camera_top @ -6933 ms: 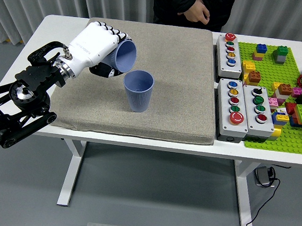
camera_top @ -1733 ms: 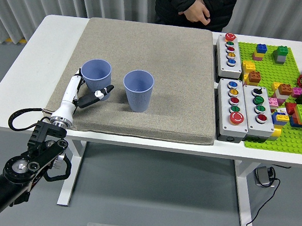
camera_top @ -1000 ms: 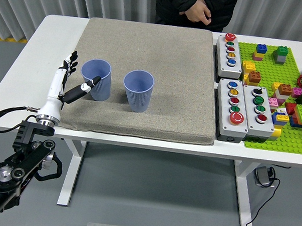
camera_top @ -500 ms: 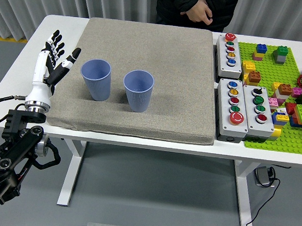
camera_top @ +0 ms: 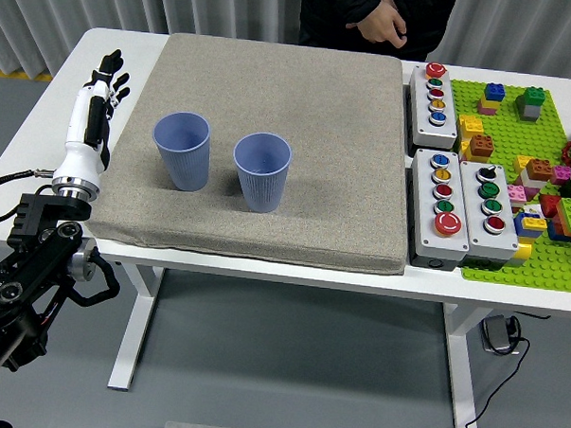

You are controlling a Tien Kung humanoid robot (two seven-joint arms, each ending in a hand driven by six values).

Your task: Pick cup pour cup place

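Now the left hand [camera_top: 94, 101], fingers spread and empty, hangs just left of the upright left cup [camera_top: 182, 150], right cup [camera_top: 262, 170] farther off.

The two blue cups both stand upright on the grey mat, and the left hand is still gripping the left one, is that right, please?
Not quite. The head view shows the left hand open and clear of the left cup, off the mat's left edge. Both cups, including the right cup, do stand upright on the mat.

Bright, even overhead light fills the frame, sharp from edge to edge. Two blue cups [camera_top: 181, 149] at centre left cast faint, soft shadows on the grey mat [camera_top: 270, 128]; the white table [camera_top: 43, 128] shows mild sheen without harsh glare.
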